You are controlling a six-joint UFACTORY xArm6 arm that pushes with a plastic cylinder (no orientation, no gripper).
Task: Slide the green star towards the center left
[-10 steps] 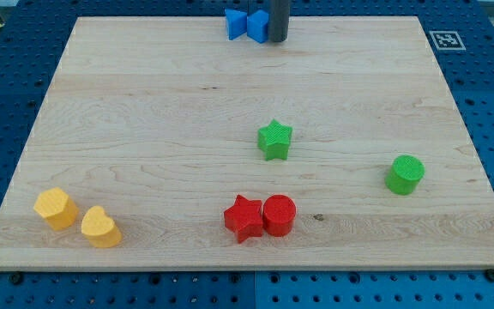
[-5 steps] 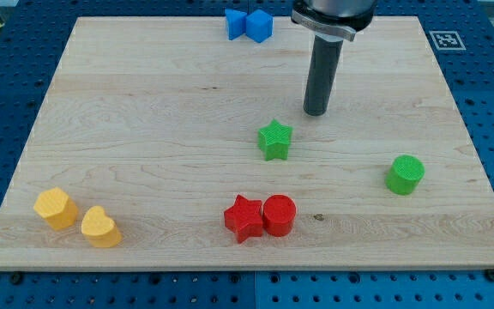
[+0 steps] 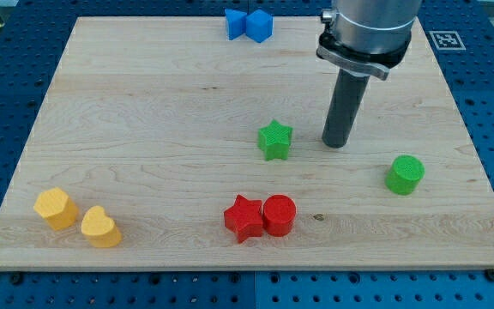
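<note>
Standing upright, my tip point(image 3: 336, 143) sits right of green star point(image 3: 274, 139).

You see a pale, matt wooden tabletop point(image 3: 144, 103) with visible grain; the green plastic star point(image 3: 274, 140) looks ridged, and the dark rod, down to my tip point(image 3: 336, 144), smooth and faintly glossy.

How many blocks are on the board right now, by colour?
Blue: 2, blue pair
Green: 2, star, cylinder
Red: 2, red star, red cylinder
Yellow: 2, yellow pair
Total: 8. My tip stands just right of the star.
</note>
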